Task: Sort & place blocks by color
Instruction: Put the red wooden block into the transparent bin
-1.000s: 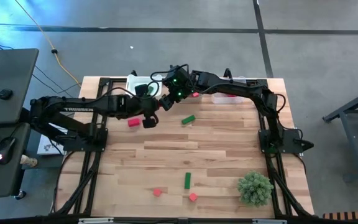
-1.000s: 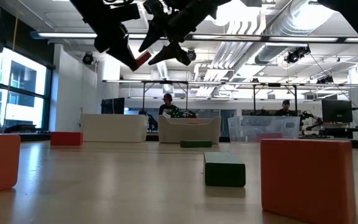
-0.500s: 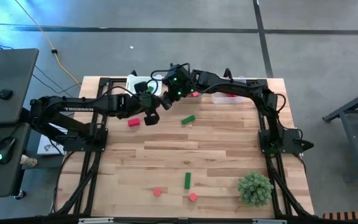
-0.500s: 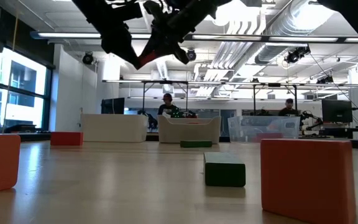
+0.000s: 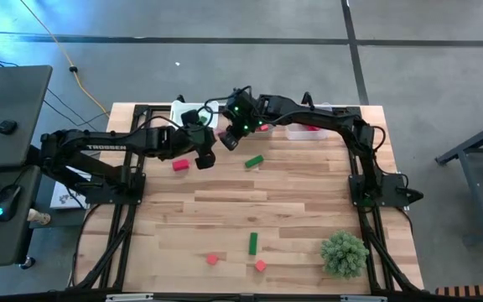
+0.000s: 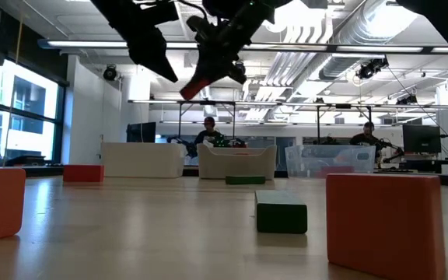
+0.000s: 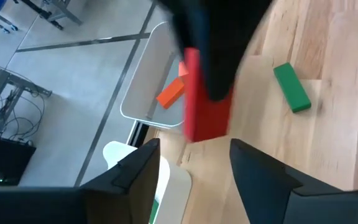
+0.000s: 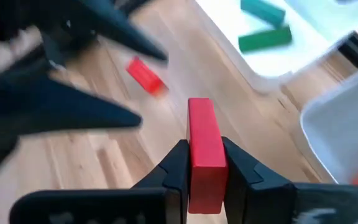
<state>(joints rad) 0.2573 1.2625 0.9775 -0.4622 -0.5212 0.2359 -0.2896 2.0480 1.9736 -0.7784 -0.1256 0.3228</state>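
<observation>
A red bar block (image 8: 204,140) hangs in the air above the table's far middle, with my right gripper (image 8: 205,163) shut on it. In the low view the red bar block (image 6: 197,85) slants down from the fingers. My left gripper (image 7: 194,177) stands open just short of the bar's free end (image 7: 205,127), its fingers apart and off it. Seen from above, the left gripper (image 5: 205,156) and the right gripper (image 5: 229,141) sit close together. More blocks lie flat on the table: a red one (image 5: 180,165), a green one (image 5: 254,160), another green (image 5: 253,243). My right gripper pinches the red bar between its two fingers, on the two long sides near one end (image 8: 205,177). The fingers slant down from the table's right and far side and lie along the bar. Its other end (image 6: 190,92) sticks out beyond the fingertips, tilted downward, clear of the table.
Trays line the far edge: one holds green blocks (image 8: 265,25), another an orange block (image 7: 169,93). Two small red blocks (image 5: 212,259) (image 5: 261,266) lie near the front edge. A bushy green plant ball (image 5: 344,254) stands at the near right.
My right gripper has shut on the red bar that the left gripper held. My left gripper has then opened and let go. The bar has stayed in the air at about the same spot, now tipped down from the right gripper's fingers.
</observation>
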